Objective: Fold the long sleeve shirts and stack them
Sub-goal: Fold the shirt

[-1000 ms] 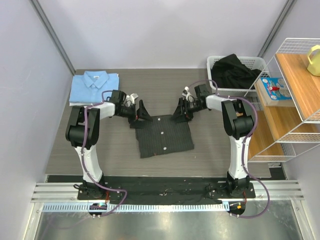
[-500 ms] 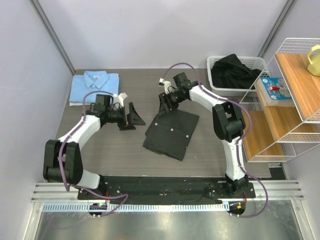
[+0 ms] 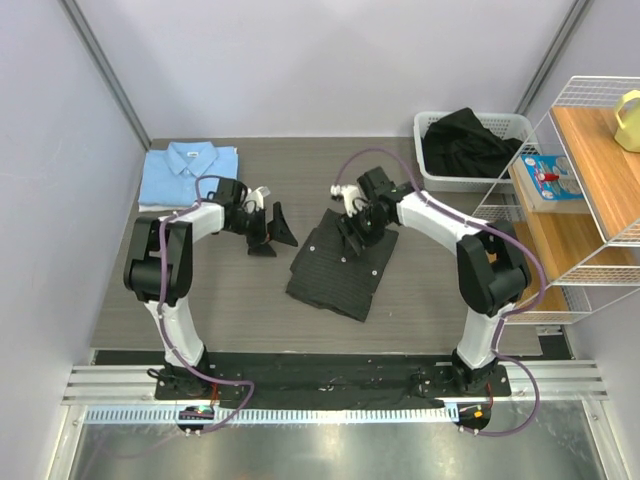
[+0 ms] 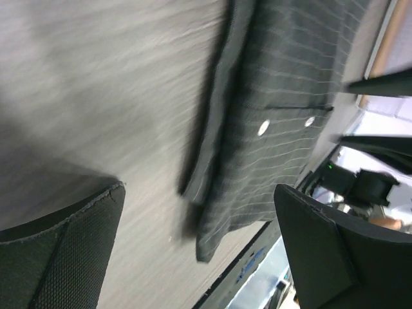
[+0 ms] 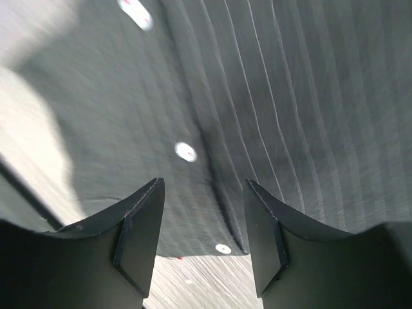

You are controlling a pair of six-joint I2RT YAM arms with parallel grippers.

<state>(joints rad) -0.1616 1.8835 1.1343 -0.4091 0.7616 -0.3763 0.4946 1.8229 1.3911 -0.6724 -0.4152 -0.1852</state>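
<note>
- Your left gripper sits low over the table, just left of the pinstriped shirt. Its jaws are spread wide with nothing between them.
- In the left wrist view, its two fingers frame bare tabletop, with the shirt's left edge showing beyond them.
- Your right gripper is over the far part of the pinstriped shirt, close above the cloth.
- In the right wrist view, its fingers stand partly apart. The striped fabric and its white buttons show through the gap, and no fold is pinched there, so the jaws are open and empty.
- The pinstriped shirt lies folded into a rough rectangle in the middle of the table, turned askew so one corner points toward the near side.
- The light blue shirt lies folded with its collar up in the far left corner. It is well apart from the pinstriped one, so the two are not yet stacked.
- A white basket stands at the far right with dark clothing heaped in it.
- A shelf unit stands beside the basket, off the table's right edge.
</note>
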